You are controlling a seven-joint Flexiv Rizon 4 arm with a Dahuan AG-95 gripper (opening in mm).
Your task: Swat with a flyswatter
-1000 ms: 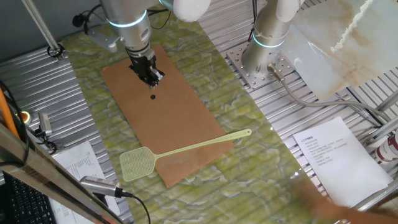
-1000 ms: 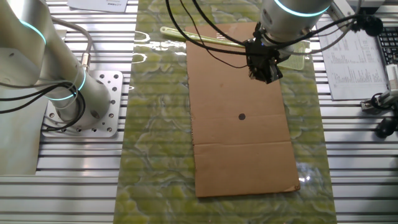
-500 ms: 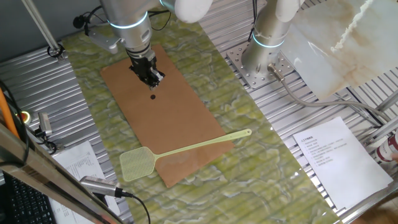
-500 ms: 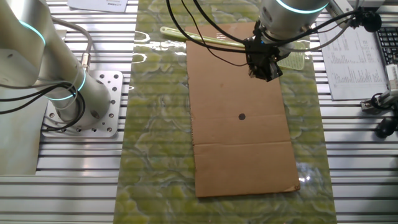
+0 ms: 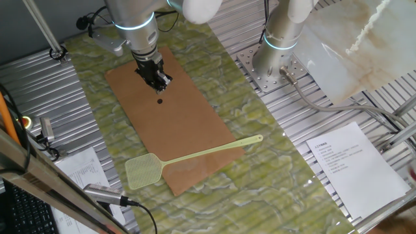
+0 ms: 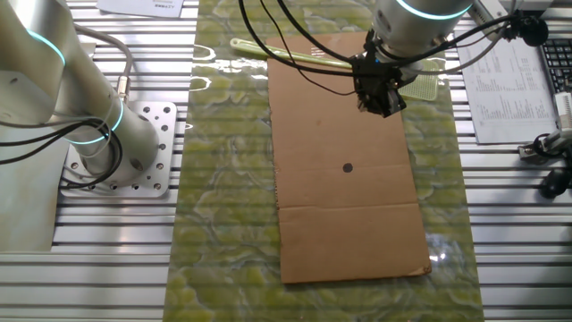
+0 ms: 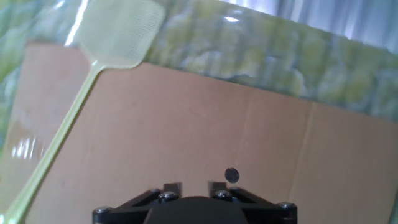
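Observation:
The pale yellow-green flyswatter (image 5: 195, 156) lies flat across the near end of a brown cardboard sheet (image 5: 188, 123), its mesh head (image 5: 143, 172) on the green mat. It also shows in the other fixed view (image 6: 295, 55) and in the hand view (image 7: 121, 31). A small dark round spot (image 5: 160, 101) lies on the cardboard, also seen in the other fixed view (image 6: 348, 167) and the hand view (image 7: 232, 175). My gripper (image 5: 158, 81) hovers above the cardboard near the spot, well away from the swatter. Its fingertips (image 7: 171, 185) stand apart with nothing between them.
A second robot arm stands on a metal base plate (image 5: 270, 71) beside the mat. Printed paper sheets (image 5: 354, 166) lie on the slatted metal table. Cables and a microphone-like device (image 5: 104, 194) lie near the swatter head. A marbled board (image 5: 364, 45) sits at the far right.
The gripper has barely shifted over the cardboard. A blurred shape at the lower right edge of one fixed view is gone. The flyswatter has not moved.

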